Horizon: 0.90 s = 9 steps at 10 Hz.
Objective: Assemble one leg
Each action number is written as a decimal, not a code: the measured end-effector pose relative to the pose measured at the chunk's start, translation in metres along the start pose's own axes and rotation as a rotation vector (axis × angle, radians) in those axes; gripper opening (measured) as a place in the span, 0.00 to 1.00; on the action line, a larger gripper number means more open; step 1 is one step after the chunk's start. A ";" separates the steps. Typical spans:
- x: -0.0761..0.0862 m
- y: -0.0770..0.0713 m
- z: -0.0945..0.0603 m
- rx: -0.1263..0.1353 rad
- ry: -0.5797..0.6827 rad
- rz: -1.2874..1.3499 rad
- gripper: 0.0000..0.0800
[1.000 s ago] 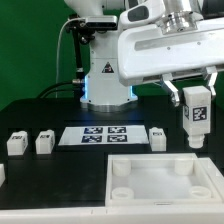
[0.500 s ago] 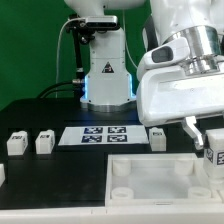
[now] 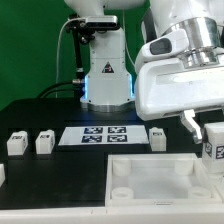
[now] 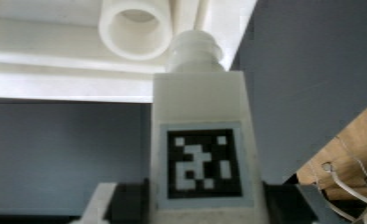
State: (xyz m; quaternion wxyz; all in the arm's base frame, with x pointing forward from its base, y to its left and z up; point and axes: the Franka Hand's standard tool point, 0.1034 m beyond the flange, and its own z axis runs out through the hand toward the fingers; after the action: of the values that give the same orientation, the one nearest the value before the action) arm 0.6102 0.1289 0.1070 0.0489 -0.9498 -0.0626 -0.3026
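Note:
My gripper [image 3: 212, 150] is shut on a white leg [image 3: 214, 152] with a black-and-white tag, holding it upright over the near right corner of the large white tray-like piece [image 3: 150, 180]. In the wrist view the held leg [image 4: 201, 140] fills the middle between my fingers [image 4: 130, 203], its peg end pointing toward a round corner socket [image 4: 139, 27] of the tray piece. Three more legs lie on the table: two at the exterior view's left [image 3: 16, 143] [image 3: 44, 143] and one beside the marker board [image 3: 158, 137].
The marker board [image 3: 105, 135] lies on the black table behind the tray piece. The robot base [image 3: 105, 75] stands at the back. A further white block [image 3: 2, 174] shows at the exterior view's left edge.
The arm with the held leg has moved to the exterior view's right and down, from above the tray piece to its near right corner; in the last half second it barely shifted.

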 end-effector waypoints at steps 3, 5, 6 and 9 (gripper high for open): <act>0.003 0.004 0.005 -0.003 0.004 0.003 0.36; -0.001 0.010 0.008 -0.009 -0.003 0.007 0.36; -0.003 0.014 0.011 -0.012 -0.006 0.011 0.36; -0.003 0.019 0.011 -0.018 0.001 0.018 0.36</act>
State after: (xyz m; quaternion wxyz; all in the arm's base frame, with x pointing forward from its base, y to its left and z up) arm 0.6173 0.1111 0.0951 0.0431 -0.9506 -0.0513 -0.3032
